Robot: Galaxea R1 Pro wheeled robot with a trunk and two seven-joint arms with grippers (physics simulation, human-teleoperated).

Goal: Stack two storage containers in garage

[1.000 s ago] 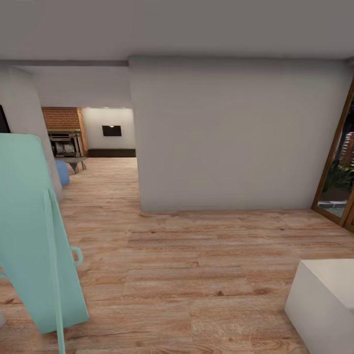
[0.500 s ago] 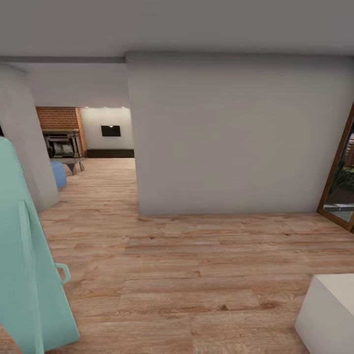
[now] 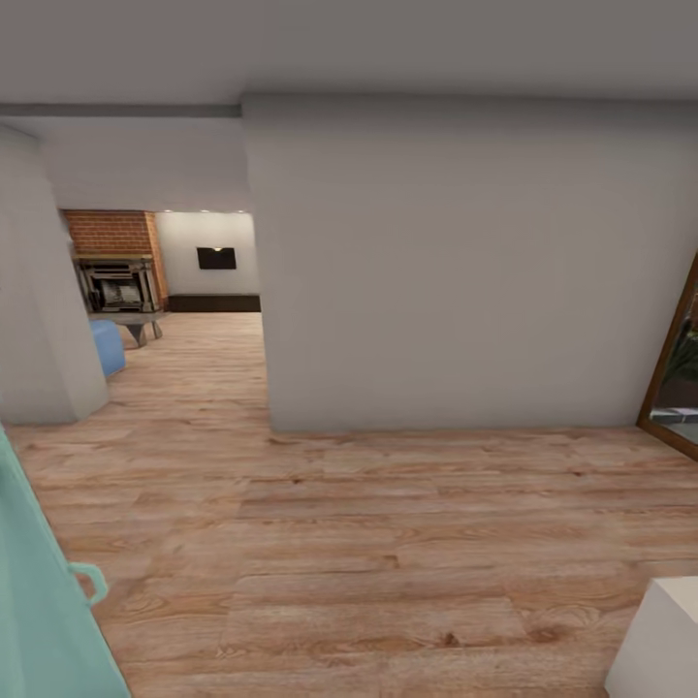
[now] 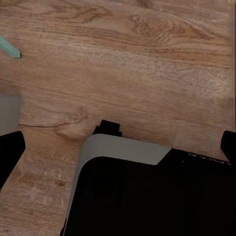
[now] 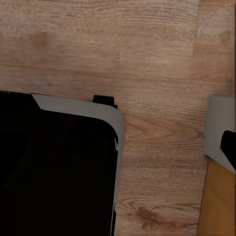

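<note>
The two storage containers are out of view, and so is the garage. Far off through an opening I see the living room (image 3: 199,291), with its red-brick fireplace (image 3: 111,260), a black TV (image 3: 215,258) and a low dark cabinet (image 3: 213,302). My left gripper (image 4: 117,150) hangs open over the pale plank floor (image 4: 123,73), its black fingertips (image 4: 7,155) far apart, above my own black and grey base (image 4: 147,191). My right gripper (image 5: 118,147) is also open and empty; one fingertip (image 5: 228,145) shows at the frame's edge.
A broad white wall (image 3: 465,271) stands straight ahead, with the opening to its left and a white pillar (image 3: 39,310) beyond that. A teal object (image 3: 39,611) is at the lower left, a white block (image 3: 664,640) at the lower right, and a wood-framed glass door (image 3: 679,378) at the right.
The whole picture has shifted: the camera has moved forward, so the wall looms larger while the teal object and the white block slide toward the lower corners.
</note>
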